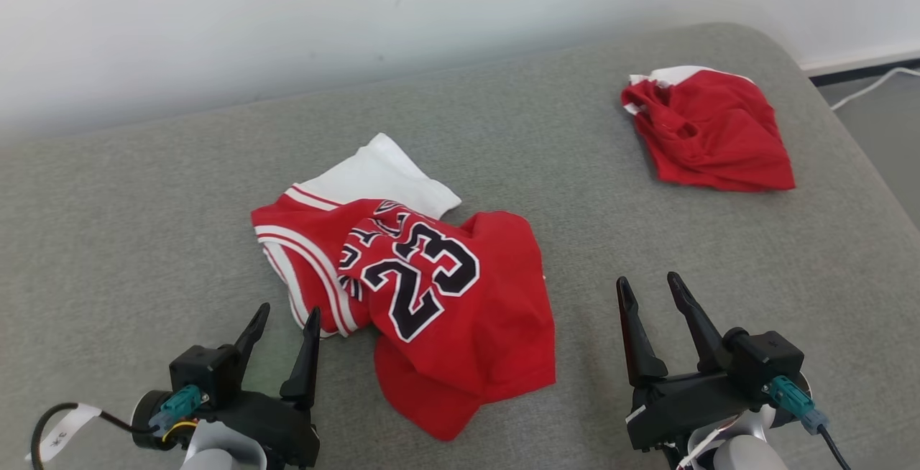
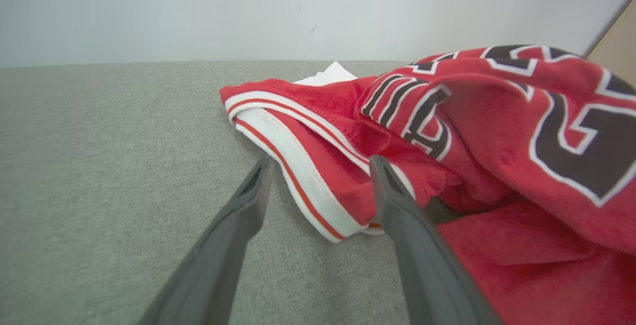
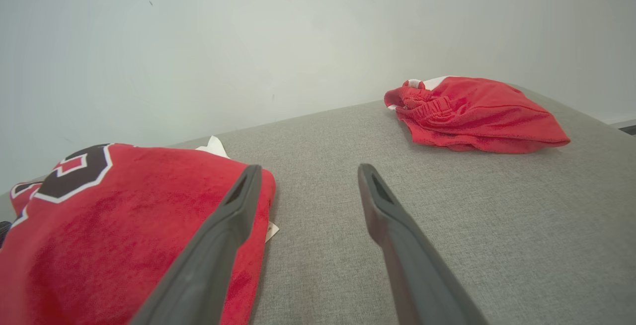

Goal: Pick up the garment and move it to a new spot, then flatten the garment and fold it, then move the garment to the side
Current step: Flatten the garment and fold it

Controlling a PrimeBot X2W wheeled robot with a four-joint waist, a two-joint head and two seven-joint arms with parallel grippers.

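Note:
The garment (image 1: 424,290) is a red jersey with a black "23" and white-striped trim, lying crumpled in the middle of the grey surface (image 1: 144,226). It also shows in the left wrist view (image 2: 472,131) and the right wrist view (image 3: 99,215). My left gripper (image 1: 287,310) stands open at the lower left, its tips just short of the jersey's striped edge, nothing between the fingers (image 2: 248,201). My right gripper (image 1: 647,279) is open at the lower right, apart from the jersey's right edge, with bare grey fabric between its fingers (image 3: 382,205).
A second red cloth bundle (image 1: 708,128) with a white edge lies at the far right of the surface, seen also in the right wrist view (image 3: 472,114). A pale wall (image 1: 287,10) runs behind. The surface's right edge drops to a floor with a white cable (image 1: 866,88).

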